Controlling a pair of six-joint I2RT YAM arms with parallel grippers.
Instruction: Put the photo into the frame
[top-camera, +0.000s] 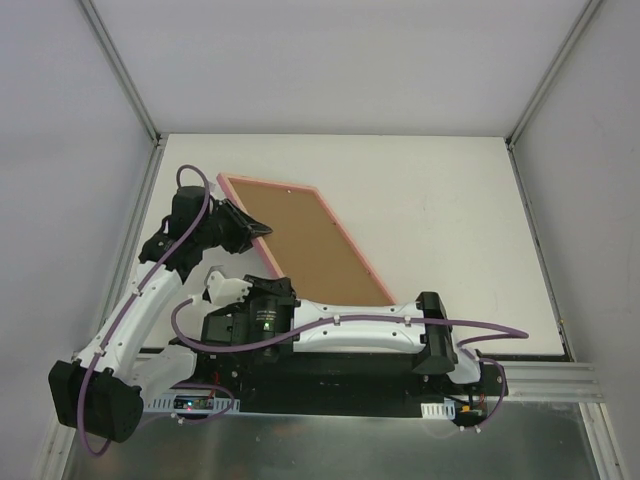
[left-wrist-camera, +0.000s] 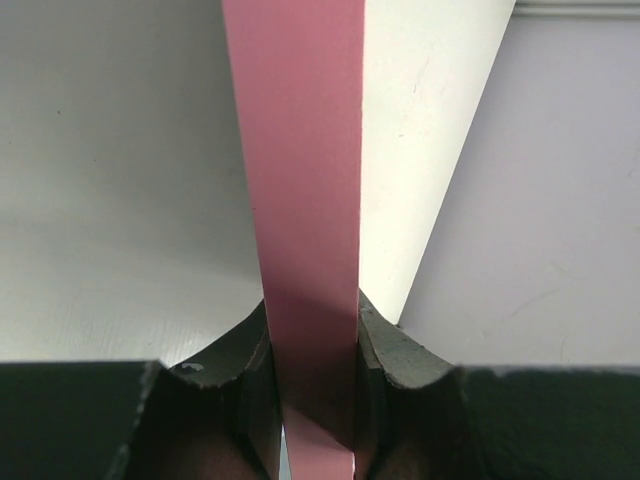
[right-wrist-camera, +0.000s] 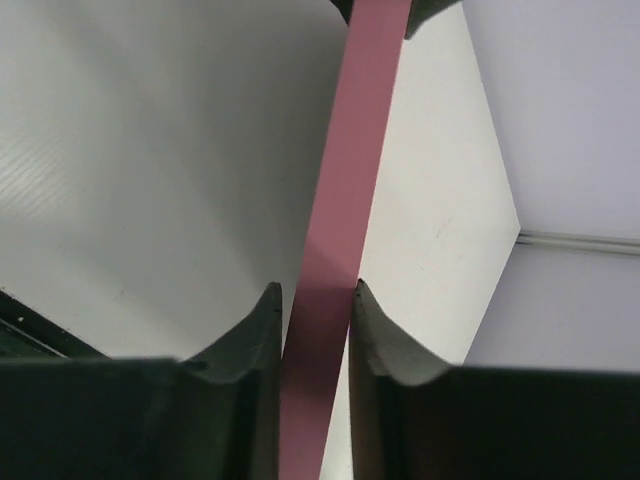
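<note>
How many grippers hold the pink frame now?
2. The left gripper clamps the frame on its pink side edge; the right gripper clamps the same edge, closer to the near corner.

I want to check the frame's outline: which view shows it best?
Top external: the frame shows nearly whole, brown side up, its near corner behind an arm. Both wrist views show only a strip of its pink edge, close up.

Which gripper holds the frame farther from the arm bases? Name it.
The left gripper: it clamps the pink edge of the frame toward the far corner; the right gripper grips closer in.
</note>
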